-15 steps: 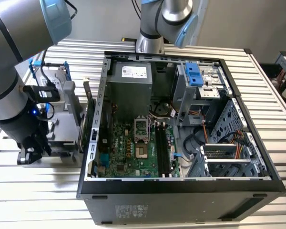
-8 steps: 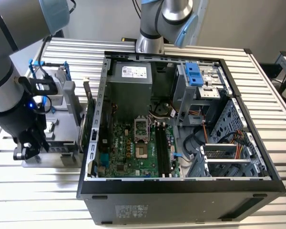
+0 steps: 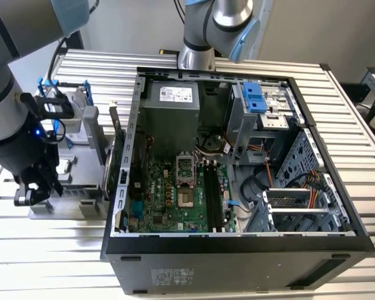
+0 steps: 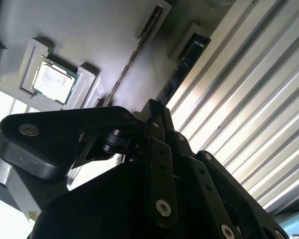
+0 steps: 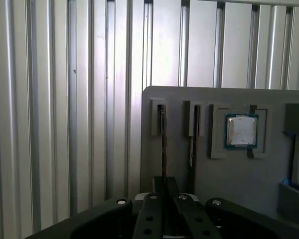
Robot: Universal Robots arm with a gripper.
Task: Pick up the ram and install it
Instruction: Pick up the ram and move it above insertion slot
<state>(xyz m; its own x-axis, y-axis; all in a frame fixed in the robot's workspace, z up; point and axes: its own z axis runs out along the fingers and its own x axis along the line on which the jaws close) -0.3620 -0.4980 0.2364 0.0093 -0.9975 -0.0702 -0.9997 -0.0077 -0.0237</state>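
Where the ram (image 5: pixel 163 144) stands slotted, the claw (image 5: pixel 164 183) sits aligned.

Slatted aluminium table (image 3: pixel 50 262) carries the open computer case (image 3: pixel 237 269) dead centre, a grey parts holder (image 3: pixel 81 194) at its nine o'clock in the exterior view.

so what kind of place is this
Probably a robot workcell for computer assembly: an open computer case on a slatted aluminium table, a robot arm beside it, and a grey holder with a processor chip.
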